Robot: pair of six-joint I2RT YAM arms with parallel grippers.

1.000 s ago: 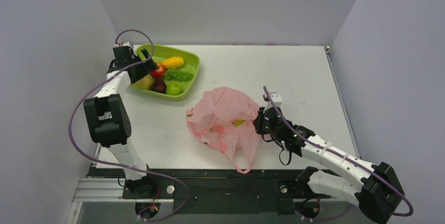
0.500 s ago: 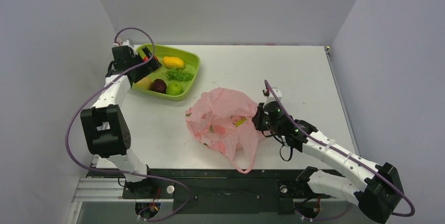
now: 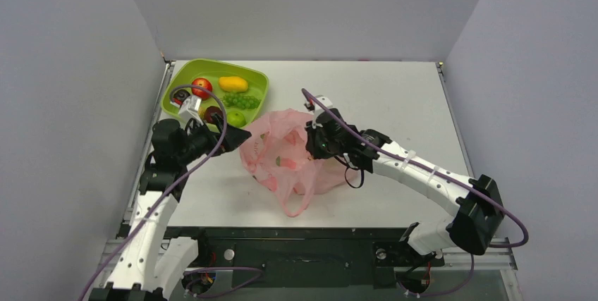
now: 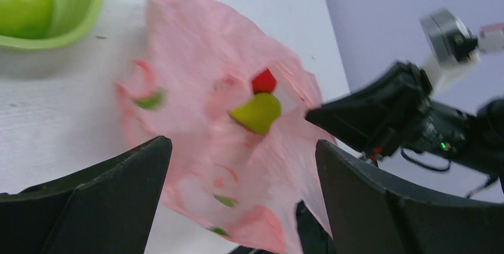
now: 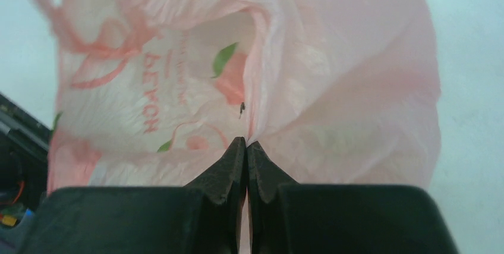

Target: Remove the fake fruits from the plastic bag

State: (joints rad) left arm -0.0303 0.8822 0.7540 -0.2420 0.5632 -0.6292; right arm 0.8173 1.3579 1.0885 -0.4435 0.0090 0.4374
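The right end effector (image 5: 246, 147) is fully closed on a fold of the plastic bag (image 3: 282, 156), which lies at the centre of the table (image 3: 395, 103). The left end effector (image 4: 241, 147) is wide open and empty, facing the bag. A yellow-green fruit (image 4: 257, 112) and a red fruit (image 4: 263, 80) sit inside the bag.

The thin, crinkled, translucent pink plastic bag (image 3: 278, 147) lies slumped just beside the lime-green rectangular tray (image 3: 258, 81), with its loop handle pointing away from the tray. Inside the bag, a glossy yellow-green fruit (image 4: 257, 112) touches a red fruit (image 4: 263, 81). A red apple (image 3: 202, 87), dark plum (image 3: 211, 112) and green apple (image 3: 236, 118) rest in the tray.
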